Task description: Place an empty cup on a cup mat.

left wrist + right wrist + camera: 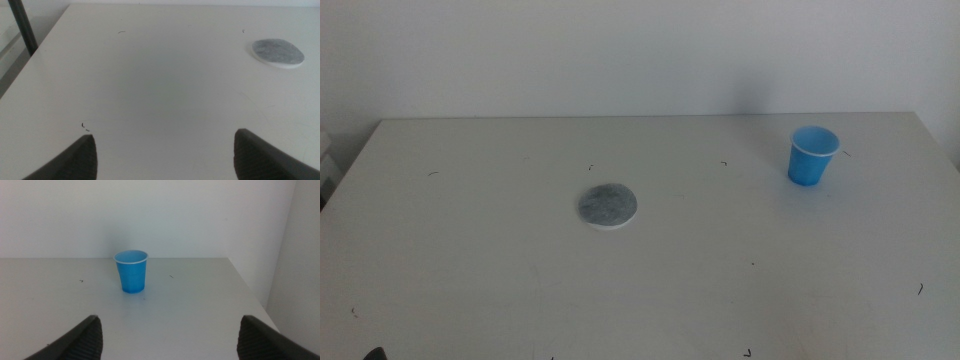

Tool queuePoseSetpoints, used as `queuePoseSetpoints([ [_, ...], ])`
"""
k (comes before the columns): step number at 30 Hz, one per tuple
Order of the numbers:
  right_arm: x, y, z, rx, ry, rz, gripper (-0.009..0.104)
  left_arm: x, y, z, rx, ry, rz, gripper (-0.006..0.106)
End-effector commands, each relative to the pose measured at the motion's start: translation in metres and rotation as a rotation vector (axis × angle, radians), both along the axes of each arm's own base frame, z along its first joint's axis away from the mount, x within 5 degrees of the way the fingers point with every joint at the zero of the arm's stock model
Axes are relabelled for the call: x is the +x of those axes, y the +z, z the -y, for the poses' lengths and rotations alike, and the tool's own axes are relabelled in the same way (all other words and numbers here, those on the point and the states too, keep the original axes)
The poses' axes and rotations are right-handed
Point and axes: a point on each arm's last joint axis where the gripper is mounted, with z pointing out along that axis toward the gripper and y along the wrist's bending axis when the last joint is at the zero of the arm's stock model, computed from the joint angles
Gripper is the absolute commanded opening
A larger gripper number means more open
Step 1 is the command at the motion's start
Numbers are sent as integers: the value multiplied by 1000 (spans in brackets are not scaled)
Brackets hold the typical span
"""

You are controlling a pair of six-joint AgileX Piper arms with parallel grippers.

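Left gripper waits, right moves slowly (jaws apart); cup (132, 271) stands ahead of right gripper (167, 335).

We see a white surface (470, 270), lightly scuffed: cup mat (609, 205) flat near centre, cup (812, 155) upright far right, well apart.

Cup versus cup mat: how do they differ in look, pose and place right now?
The cup is bright blue with a pale rim; the cup mat is mottled grey with a white edge. The cup stands upright and tapered; the mat lies flat as a round disc. The cup sits toward the table's far right, the mat near the middle, well apart. Both rest on the table, untouched by either gripper.
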Motion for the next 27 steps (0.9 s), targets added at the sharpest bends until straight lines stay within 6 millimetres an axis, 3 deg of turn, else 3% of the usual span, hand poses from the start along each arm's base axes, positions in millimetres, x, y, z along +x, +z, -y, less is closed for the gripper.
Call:
queuePoseSetpoints([
  [1,0,18,0,-22,-2,79,94,1,8,0,-16,0,84,105],
  [15,-14,86,2,-17,-22,-12,94,1,8,0,-16,0,84,105],
  [20,1,110,2,-9,-20,-69,94,1,8,0,-16,0,84,105],
  [27,42,154,2,37,-26,-164,94,1,8,0,-16,0,84,105],
])
